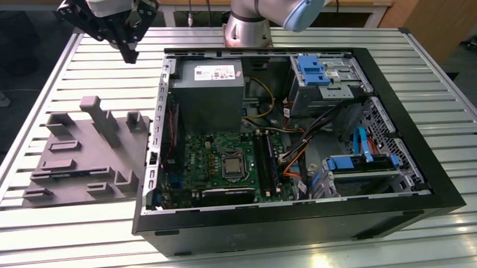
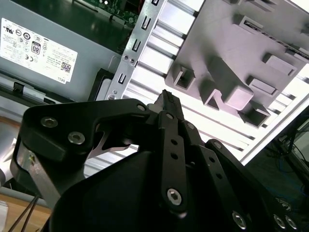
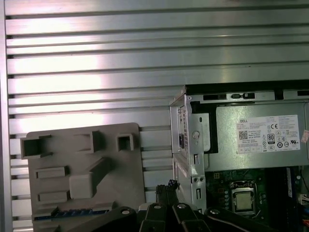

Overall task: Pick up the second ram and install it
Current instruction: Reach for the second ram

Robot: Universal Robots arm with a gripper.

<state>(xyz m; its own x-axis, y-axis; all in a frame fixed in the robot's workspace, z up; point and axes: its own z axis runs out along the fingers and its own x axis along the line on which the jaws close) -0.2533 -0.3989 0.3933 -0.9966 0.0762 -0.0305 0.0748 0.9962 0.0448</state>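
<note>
My gripper (image 1: 132,54) hangs high over the table at the exterior view's upper left, beyond the grey holder block (image 1: 82,162) and left of the open computer case (image 1: 223,229). Its black fingers (image 2: 167,96) meet at a point with nothing between them; the tip (image 3: 170,185) also appears in the first wrist view. A thin dark strip, apparently the second ram (image 1: 61,174), lies in a slot on the holder, showing bluish glints (image 3: 72,211). The long black memory slots (image 1: 265,159) run beside the processor (image 1: 232,165) on the green board.
The case lies open on the slatted metal table (image 1: 97,72), with the grey power supply (image 1: 209,84) at its far end, blue drive brackets (image 1: 313,70) and orange cables (image 1: 294,162). Grey posts (image 1: 93,109) rise from the holder. The arm's base (image 1: 246,28) stands behind the case.
</note>
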